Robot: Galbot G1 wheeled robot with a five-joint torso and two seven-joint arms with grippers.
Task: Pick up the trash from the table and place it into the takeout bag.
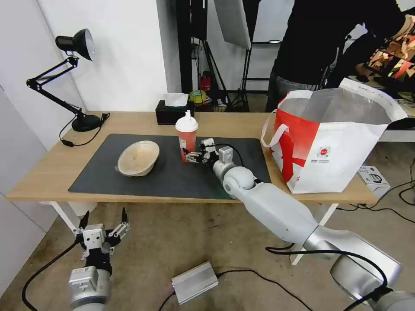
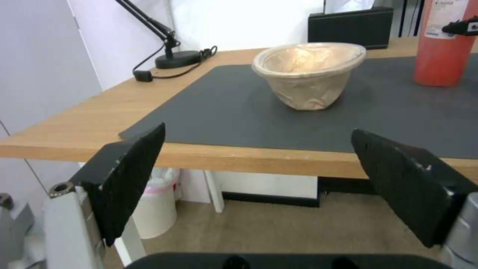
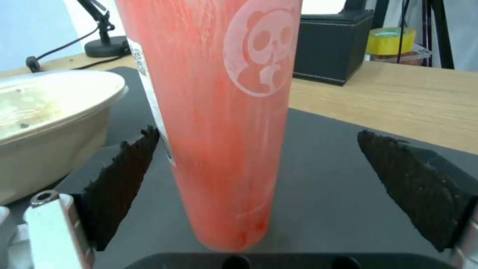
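Floor comes first in my head view, where my left gripper (image 1: 105,224) hangs below the near edge of the long light-wood table (image 1: 52,172), its two black fingers spread apart and holding nothing. Through the left wrist camera I see those fingers (image 2: 130,168) wide open, pointed over the table edge toward the beige shallow bowl (image 2: 309,74).

Next out, my right arm reaches over the near edge onto the large dark grey mat (image 1: 129,179). My right gripper (image 1: 193,154) sits at the lower part of the red drink cup with white domed lid (image 1: 186,136). In the right wrist camera the cup (image 3: 219,123) stands upright on the mat between the two black pads (image 3: 124,179); the jaws are open, one pad just beside the cup wall, the other well apart from it, so nothing is gripped.

Left of the cup, the beige bowl (image 1: 138,158) rests on the mat, tilted toward me.

On the right end of the table stands the large red-and-white takeout bag (image 1: 328,151) with silver foil lining, its mouth open and white loop handles hanging at the side.

Farther back, a black tissue box (image 1: 173,113) sits at the far edge behind the cup, and a black desk lamp (image 1: 71,77) stands at the far left corner
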